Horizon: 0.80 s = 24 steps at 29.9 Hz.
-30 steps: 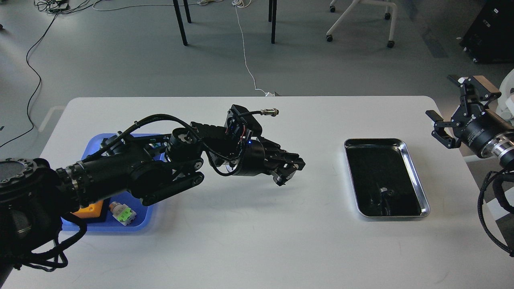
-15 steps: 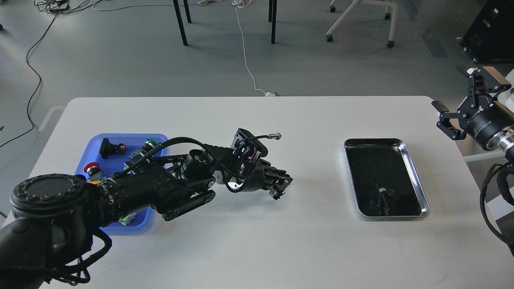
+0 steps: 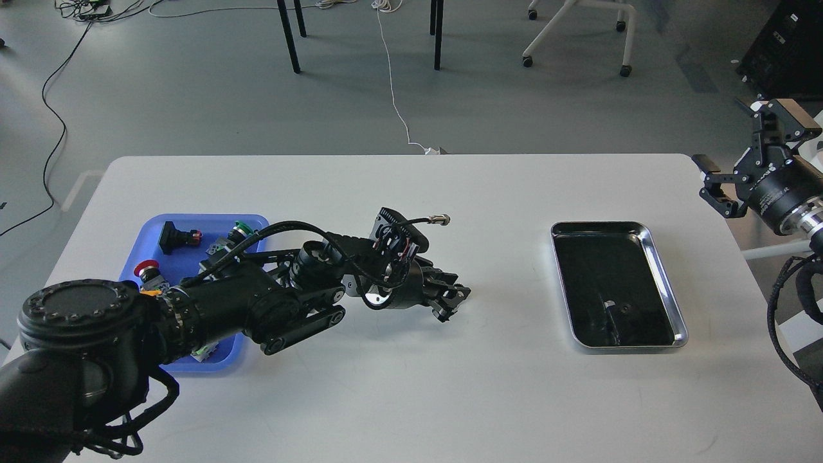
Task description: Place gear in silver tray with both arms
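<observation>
White table point(image 3: 398, 386) — silver tray point(image 3: 669, 283) lies right of the left gripper point(image 3: 450, 302), fingers' state unclear; right gripper point(image 3: 730, 177) spread, nearer.

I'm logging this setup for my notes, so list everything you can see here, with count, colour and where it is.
table: one, white, filling the foreground.
blue tray: one, blue plastic, left side of the table, partly under the left arm.
push-button parts: several, black, red, green and orange, inside the blue tray; exact count hidden.
silver tray: one, shiny metal with dark bottom, right side of the table.
floor cables: several, white and black, on the grey floor beyond.
table legs: black, at the top.
left gripper: one, black, low over the table centre.
right gripper: one, black, open, beyond the table's right edge.
</observation>
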Each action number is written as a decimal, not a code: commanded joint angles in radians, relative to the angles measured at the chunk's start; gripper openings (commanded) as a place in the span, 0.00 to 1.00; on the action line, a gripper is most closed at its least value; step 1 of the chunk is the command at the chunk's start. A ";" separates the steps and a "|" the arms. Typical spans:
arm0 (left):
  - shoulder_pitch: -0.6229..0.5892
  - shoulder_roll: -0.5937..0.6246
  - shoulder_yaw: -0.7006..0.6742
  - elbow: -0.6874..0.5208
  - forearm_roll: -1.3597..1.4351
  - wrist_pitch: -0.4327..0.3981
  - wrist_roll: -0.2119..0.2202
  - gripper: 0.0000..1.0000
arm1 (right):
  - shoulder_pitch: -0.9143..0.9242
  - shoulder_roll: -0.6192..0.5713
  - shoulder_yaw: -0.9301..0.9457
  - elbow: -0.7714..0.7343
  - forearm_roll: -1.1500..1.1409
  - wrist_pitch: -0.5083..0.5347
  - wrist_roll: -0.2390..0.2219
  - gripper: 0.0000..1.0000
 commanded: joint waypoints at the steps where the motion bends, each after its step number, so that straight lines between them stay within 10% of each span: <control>1: -0.010 0.015 -0.117 -0.045 -0.254 0.009 -0.016 0.85 | 0.004 -0.021 -0.005 0.005 -0.064 0.009 -0.002 0.99; 14: -0.071 0.371 -0.420 -0.065 -1.325 -0.109 -0.006 0.98 | 0.252 -0.043 -0.072 0.054 -0.628 0.068 -0.072 0.99; 24: -0.041 0.521 -0.432 -0.058 -1.628 -0.165 -0.013 0.98 | 0.737 0.290 -0.643 -0.059 -0.817 0.062 -0.054 0.99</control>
